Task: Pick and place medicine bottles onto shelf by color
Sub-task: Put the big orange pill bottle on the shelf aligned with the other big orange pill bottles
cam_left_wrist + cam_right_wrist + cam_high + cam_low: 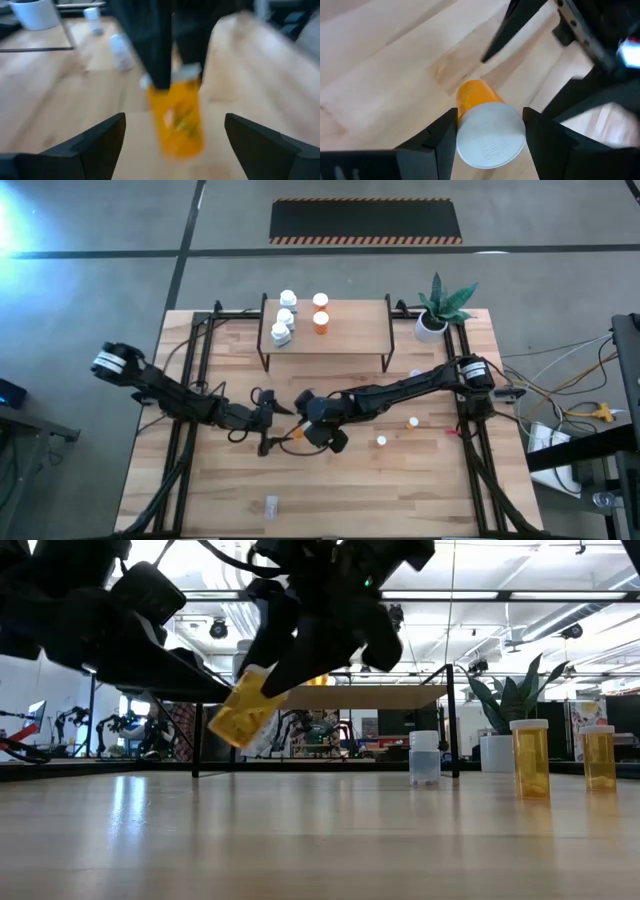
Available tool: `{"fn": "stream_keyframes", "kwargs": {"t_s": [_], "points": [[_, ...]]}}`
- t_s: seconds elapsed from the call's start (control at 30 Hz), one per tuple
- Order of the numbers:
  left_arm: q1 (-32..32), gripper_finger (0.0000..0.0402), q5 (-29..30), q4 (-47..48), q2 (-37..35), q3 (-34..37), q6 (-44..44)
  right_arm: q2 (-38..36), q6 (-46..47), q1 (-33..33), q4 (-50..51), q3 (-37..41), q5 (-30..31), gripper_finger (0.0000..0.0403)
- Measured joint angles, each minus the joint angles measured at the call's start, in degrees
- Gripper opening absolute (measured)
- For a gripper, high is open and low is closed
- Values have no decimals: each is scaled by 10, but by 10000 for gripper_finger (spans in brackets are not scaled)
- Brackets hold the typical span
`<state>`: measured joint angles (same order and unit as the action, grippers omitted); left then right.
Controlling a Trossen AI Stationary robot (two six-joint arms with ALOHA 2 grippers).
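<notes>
So the right gripper (490, 132) has its fingers clamped on the white cap of an orange bottle (472, 95), holding it tilted and clear of the surface (330, 490), out in front of the shelf (350, 330), roughly level with its middle. In the low view that bottle (243, 710) hangs at a slant under the dark arm, with the shelf top behind it. The left gripper (172, 137) sits just beside the same bottle, on its left, fingers spread wide apart and not touching it; from its wrist camera the orange bottle (179, 117) floats between the two open fingers.

On the shelf itself there's a cluster of white bottles (285, 315) toward the left end and two orange bottles (321, 314) just right of them. A couple more bottles (396, 432) stand on the surface off to the right, in front of the shelf's right end, and one pale little bottle (271, 503) sits near the front edge. A potted plant (440, 305) stands just past the shelf's right end.
</notes>
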<state>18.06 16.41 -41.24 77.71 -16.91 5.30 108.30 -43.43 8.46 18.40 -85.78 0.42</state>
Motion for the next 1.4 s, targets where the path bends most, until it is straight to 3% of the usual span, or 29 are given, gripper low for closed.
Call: {"fn": "stream_keyframes", "kwargs": {"t_s": [0.1, 0.2, 0.33, 0.53, 0.87, 1.07, 1.4], "points": [[0, 325, 47, 80, -52, 0, -30, -15, 57, 0, 37, 0, 40, 190], [0, 325, 111, 149, -97, 3, -44, -32, 109, 2, 102, -10, 127, 191], [0, 325, 170, 187, -123, 6, -42, -39, 207, -4, 279, -112, 227, 192], [0, 325, 172, 175, -112, 6, -42, -16, 307, -86, 456, -285, 224, 192], [0, 325, 172, 141, -44, -1, -19, 21, 363, -224, 482, -407, 116, 188], [0, 325, 172, 97, -14, -3, -12, 69, 375, -242, 552, -453, 98, 192], [0, 325, 169, 87, -5, -9, -12, 108, 368, -242, 546, -493, 103, 202]]}}
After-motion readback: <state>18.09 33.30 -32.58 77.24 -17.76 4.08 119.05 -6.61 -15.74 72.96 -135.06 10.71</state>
